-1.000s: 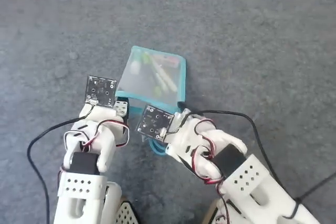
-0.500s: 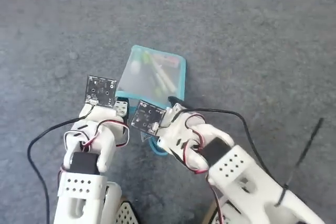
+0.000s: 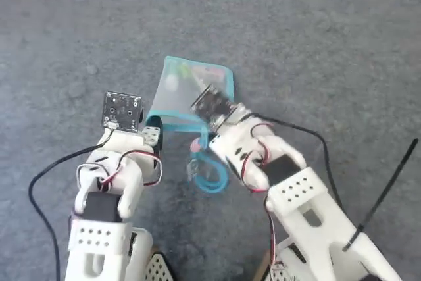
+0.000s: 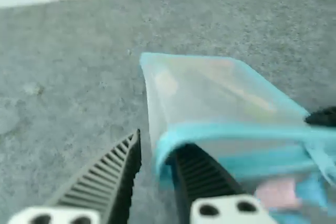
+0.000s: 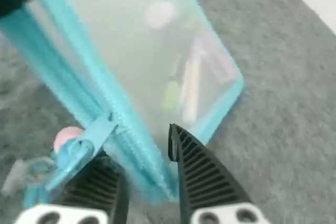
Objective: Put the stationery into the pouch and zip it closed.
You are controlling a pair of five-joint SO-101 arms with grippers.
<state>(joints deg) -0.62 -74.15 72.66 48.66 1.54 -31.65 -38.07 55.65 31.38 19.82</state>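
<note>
Lying nearest me on the grey table [image 3: 329,51], a teal strap loop [image 3: 212,179] and a pink charm [image 3: 196,144] hang off the zipper pull [image 5: 86,137]. Just beyond, the left gripper [image 4: 157,142] sits at the 7 o'clock corner of the pouch [image 3: 176,97], jaws apart, the teal edge draped against one finger. The right gripper [image 5: 142,148] stands at about 5 o'clock, its jaws closed on the zip edge. The translucent pouch stretches past them toward 12 o'clock, with stationery [image 5: 186,90] showing inside.
</note>
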